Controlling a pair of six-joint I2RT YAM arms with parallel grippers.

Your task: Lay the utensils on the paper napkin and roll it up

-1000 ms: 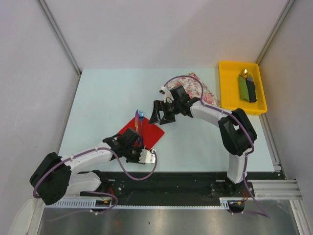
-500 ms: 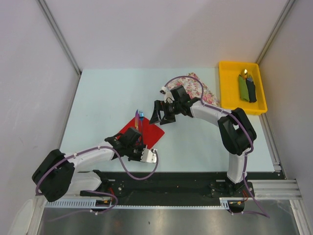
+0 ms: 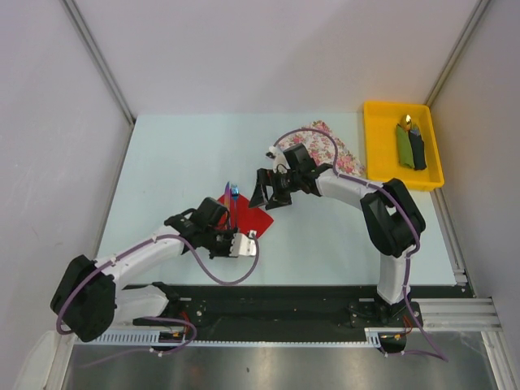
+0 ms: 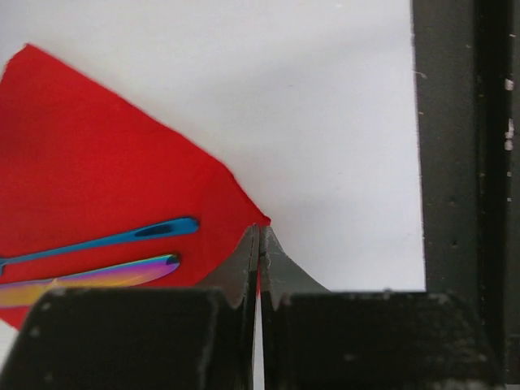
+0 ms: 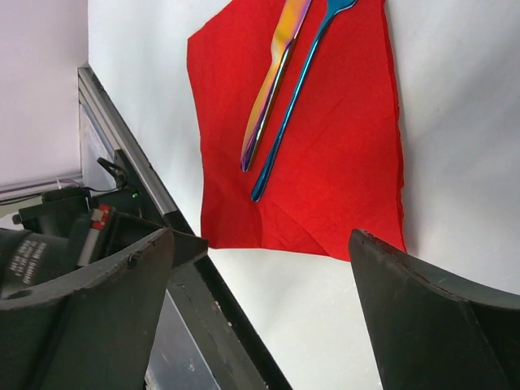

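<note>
since the left gripper [image 4: 259,244] is pinching a corner of the paper napkin [image 4: 97,162], where the utensils [image 4: 122,237] lie side by side, it should fold low over them while the right gripper [image 5: 262,244], spread wide nearby, steadies them.

Red square paper napkin [image 3: 257,218] is hemmed in on two sides: left gripper [image 4: 258,237] pinched on its near corner, right gripper [image 5: 276,276] gaping at the far-right edge. Blue and pink-purple cutlery sticks [image 5: 276,65] lie across it. Bare pale-blue table [image 3: 171,154] gives a free lane left and far. Pink floral cloth [image 3: 329,146] and yellow plastic tray [image 3: 380,158] block far right.
</note>
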